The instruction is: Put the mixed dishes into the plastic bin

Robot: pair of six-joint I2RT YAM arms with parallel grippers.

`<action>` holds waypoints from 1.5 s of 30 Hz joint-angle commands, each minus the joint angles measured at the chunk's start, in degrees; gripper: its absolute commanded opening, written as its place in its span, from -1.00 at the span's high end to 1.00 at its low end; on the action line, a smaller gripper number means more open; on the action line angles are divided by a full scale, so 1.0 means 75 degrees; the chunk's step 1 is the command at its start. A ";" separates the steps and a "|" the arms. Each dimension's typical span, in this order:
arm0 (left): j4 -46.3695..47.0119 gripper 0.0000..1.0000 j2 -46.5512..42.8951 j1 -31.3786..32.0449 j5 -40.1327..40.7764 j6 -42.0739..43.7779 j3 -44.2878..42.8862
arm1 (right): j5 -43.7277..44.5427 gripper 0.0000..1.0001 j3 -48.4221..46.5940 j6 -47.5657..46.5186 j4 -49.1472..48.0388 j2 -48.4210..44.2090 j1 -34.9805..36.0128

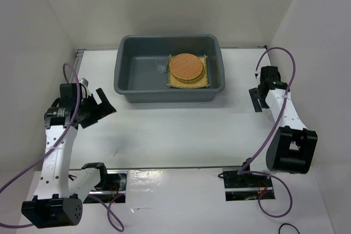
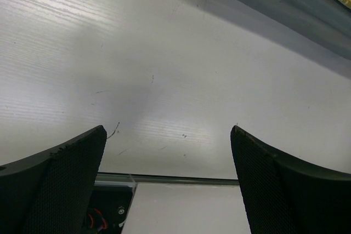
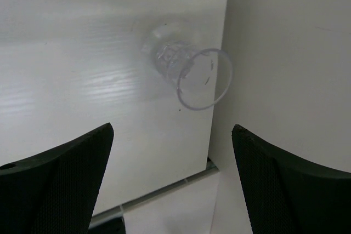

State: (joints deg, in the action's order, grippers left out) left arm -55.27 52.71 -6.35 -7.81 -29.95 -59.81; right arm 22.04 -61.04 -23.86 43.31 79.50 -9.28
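While both arms are held above the white table (image 1: 181, 135) with nothing in their grasp, the mixed dishes are seen stacked inside the plastic bin (image 1: 123, 72), which is set at the far middle of the table. A square yellow woven mat (image 1: 186, 85) is laid flat on the right half of the bin's floor, and a round orange-brown disc (image 1: 186, 66) is rested on top of it; a pale woven edge is glimpsed beneath the disc, though what it belongs to cannot be told. The left half of the bin's floor holds a clear cup. The left gripper (image 1: 97, 109) is positioned near the left side of the table, well apart from the bin, its jaws spread wide over bare tabletop and closed on nothing. The right gripper (image 1: 256, 98) is held at the right edge of the table, its jaws likewise spread wide and empty. Just beyond it, a small clear cup (image 3: 189, 75) is seen beside the right wall (image 3: 290, 53); whether it is upright or tipped over cannot be told.
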 commanded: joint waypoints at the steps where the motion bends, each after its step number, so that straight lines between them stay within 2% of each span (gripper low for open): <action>1: 0.0115 -1.00 0.0168 -0.0044 -0.0118 0.0267 -0.0263 | 0.0599 -0.85 0.0297 0.0075 -0.1520 -0.0159 -0.0040; 16: -0.0038 -1.00 0.0425 -0.0044 0.0116 0.0572 -0.0322 | -0.0361 -0.79 0.0744 0.0146 -0.1907 0.0708 -0.0779; 22: -0.0038 -1.00 0.0425 -0.0044 0.0116 0.0572 -0.0252 | -0.0676 -0.47 0.0744 0.0216 -0.1907 0.1269 -0.0849; 28: -0.0038 -1.00 0.0285 -0.0044 0.0116 0.0572 -0.0252 | -0.1625 0.10 0.0370 0.0450 -0.1428 0.2159 -0.1000; 29: -0.0038 -1.00 0.0285 -0.0044 0.0116 0.0572 -0.0252 | -0.1731 0.25 0.0206 0.0450 -0.1334 0.2242 -0.1001; 30: -0.0038 -1.00 0.0285 -0.0044 0.0116 0.0572 -0.0252 | -0.1813 0.56 0.0123 0.0450 -0.1240 0.2243 -0.1001; 32: -0.0038 -1.00 0.0214 -0.0044 0.0116 0.0572 -0.0252 | -0.1814 0.93 -0.0122 0.0521 -0.1170 0.2325 -0.1001; 34: -0.0038 -1.00 0.0145 -0.0044 0.0116 0.0572 -0.0252 | -0.1814 1.00 -0.0345 0.0521 -0.1076 0.2045 -0.1001; 36: -0.0038 -1.00 0.0075 -0.0044 0.0116 0.0572 -0.0182 | -0.1977 1.00 -0.0988 0.0521 -0.0912 0.1542 -0.1001; 39: 0.0032 -1.00 0.0004 -0.0044 0.0116 0.0572 -0.0181 | -0.2503 1.00 -0.2603 0.0591 -0.0269 0.1037 -0.0557; 40: 0.0033 -1.00 0.0004 -0.0044 0.0116 0.0572 -0.0112 | -0.3144 1.00 -0.3606 0.0487 0.0116 0.1036 -0.0382; 44: 0.0103 -1.00 0.0074 -0.0254 -0.0048 0.0572 -0.0111 | -0.4879 1.00 -0.6177 -0.0007 0.1103 0.1398 0.1208; 45: 0.0103 -1.00 0.0155 -0.0255 -0.0048 0.0642 -0.0111 | -0.5035 1.00 -0.6704 -0.0007 0.1278 0.1898 0.1504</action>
State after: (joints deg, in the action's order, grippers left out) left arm -55.42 53.60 -7.49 -7.38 -26.89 -60.38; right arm -3.18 -100.75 -22.02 45.56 94.04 -5.74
